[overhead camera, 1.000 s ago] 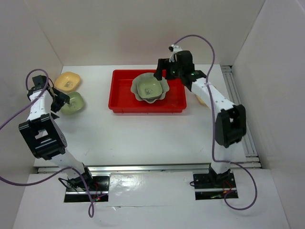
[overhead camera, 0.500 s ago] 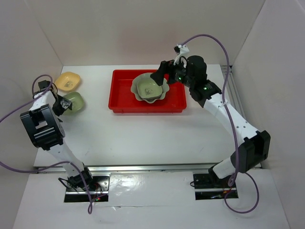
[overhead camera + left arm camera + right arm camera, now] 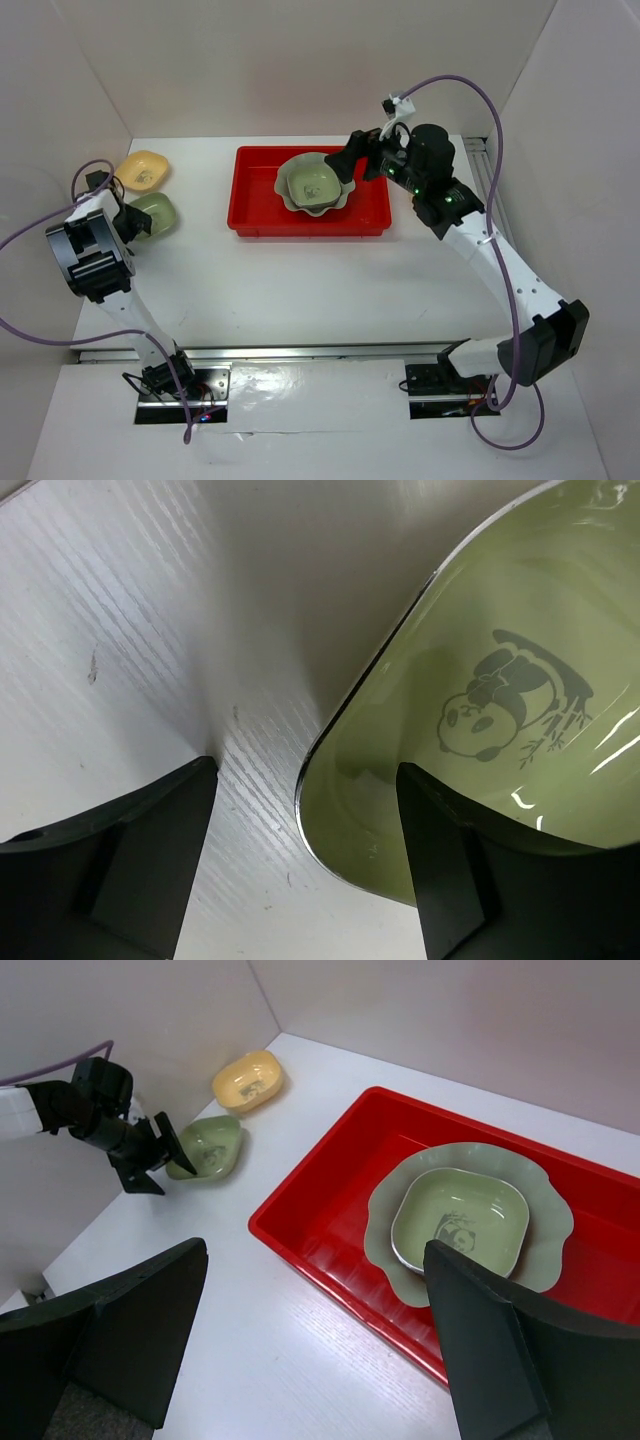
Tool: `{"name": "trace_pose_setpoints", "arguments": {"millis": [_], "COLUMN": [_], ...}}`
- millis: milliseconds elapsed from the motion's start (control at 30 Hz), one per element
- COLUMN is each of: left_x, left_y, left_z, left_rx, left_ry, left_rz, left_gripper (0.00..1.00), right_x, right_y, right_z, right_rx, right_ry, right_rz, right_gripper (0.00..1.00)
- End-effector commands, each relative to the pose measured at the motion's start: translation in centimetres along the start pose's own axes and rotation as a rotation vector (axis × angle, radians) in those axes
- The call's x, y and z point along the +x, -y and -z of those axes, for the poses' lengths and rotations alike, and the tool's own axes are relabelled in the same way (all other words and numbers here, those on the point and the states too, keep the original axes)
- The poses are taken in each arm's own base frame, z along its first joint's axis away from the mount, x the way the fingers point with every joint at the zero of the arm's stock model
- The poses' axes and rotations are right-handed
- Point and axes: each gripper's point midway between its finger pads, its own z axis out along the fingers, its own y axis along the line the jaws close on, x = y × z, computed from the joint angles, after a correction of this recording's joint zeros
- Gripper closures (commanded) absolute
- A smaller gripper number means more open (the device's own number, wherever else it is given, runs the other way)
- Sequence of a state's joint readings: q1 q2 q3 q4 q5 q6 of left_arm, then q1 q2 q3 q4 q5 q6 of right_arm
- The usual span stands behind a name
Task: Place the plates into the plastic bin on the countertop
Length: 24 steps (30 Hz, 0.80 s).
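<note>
My left claw: open, straddling the small green rounded-square dish's rim, 9 o'clock on the white worktop.
My right claw: open above the bright red plastic bin, 12 o'clock.

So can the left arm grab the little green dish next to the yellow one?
Probably yes. The left gripper is open with the green dish rim between its fingers, one inside the dish and one outside over the countertop. Nothing blocks it.
</note>
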<state>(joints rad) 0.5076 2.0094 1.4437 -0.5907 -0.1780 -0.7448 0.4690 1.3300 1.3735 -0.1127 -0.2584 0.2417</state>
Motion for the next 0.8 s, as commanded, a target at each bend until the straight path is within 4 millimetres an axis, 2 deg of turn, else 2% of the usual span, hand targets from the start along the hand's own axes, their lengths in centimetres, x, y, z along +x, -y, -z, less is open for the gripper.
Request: {"name": "trace_pose_setpoints", "arguments": {"millis": [0,67,167,267,300,333,400,433,467,500,533,567,600,633,667,733,767], "left_x": [-0.7,-0.7,0.1,0.4,0.7,1.2,1.3,1.5,2.3,2.4,1.9,3.3,2.9,3.0,2.4,2.8,2.0], "left_y": [0.7,0.4,-0.2,-0.9,-0.6,-0.1,0.0,0.4,1.7,2.4,4.0,6.0,7.2,7.7,9.0,9.8,10.1], "left_z": [0.0,0.0,-0.7,-1.0,-1.1,-1.0,-0.5,0.2,0.8,1.7,3.5,5.2,7.1,8.5,11.5,14.3,17.4], "left_rx": [0.033,0.018,-0.02,-0.058,-0.069,-0.063,-0.088,-0.085,-0.07,-0.07,-0.035,-0.019,-0.001,0.008,0.083,0.172,0.245], "left_ry": [0.021,0.022,-0.01,-0.018,-0.02,-0.021,0.003,0.014,0.027,0.048,0.1,0.128,0.176,0.198,0.233,0.228,0.269], "left_rz": [0.038,0.046,0.048,0.043,0.037,0.021,-0.002,-0.016,-0.055,-0.1,-0.133,-0.198,-0.214,-0.229,-0.229,-0.227,-0.206], "left_gripper": [0.15,0.2,0.27,0.52,0.61,0.79,0.88,0.97,1.0,1.0,1.0,1.0,1.0,1.0,1.0,1.0,1.0], "right_x": [-1.8,-2.4,-2.3,-3.0,-3.0,-3.4,-3.3,-3.8,-3.8,-3.7,-3.7,-3.7,-3.7,-4.1,-4.2,-4.6,-4.4], "right_y": [-0.5,-0.7,-1.0,-1.2,-1.2,-1.2,-1.4,-1.6,-1.5,-1.9,-1.9,-2.0,-1.9,-1.8,-2.1,-2.2,-2.2], "right_z": [0.3,0.1,0.1,0.2,0.2,0.5,0.4,0.5,0.5,0.4,0.4,0.4,0.4,0.7,1.0,1.6,2.1], "right_rx": [0.002,-0.002,-0.003,0.01,0.01,0.019,0.019,0.016,0.024,0.022,0.022,0.028,0.036,0.046,0.051,0.058,0.076], "right_ry": [0.052,0.063,0.063,0.076,0.076,0.088,0.088,0.098,0.101,0.101,0.101,0.103,0.106,0.119,0.12,0.129,0.13], "right_rz": [0.017,0.02,0.007,0.0,0.0,0.001,-0.01,-0.008,-0.017,-0.026,-0.026,-0.027,-0.038,-0.037,-0.038,-0.037,-0.039], "right_gripper": [0.05,0.05,0.05,0.05,0.05,0.05,0.05,0.05,0.05,0.05,0.05,0.05,0.05,0.05,0.05,0.05,0.05]}}
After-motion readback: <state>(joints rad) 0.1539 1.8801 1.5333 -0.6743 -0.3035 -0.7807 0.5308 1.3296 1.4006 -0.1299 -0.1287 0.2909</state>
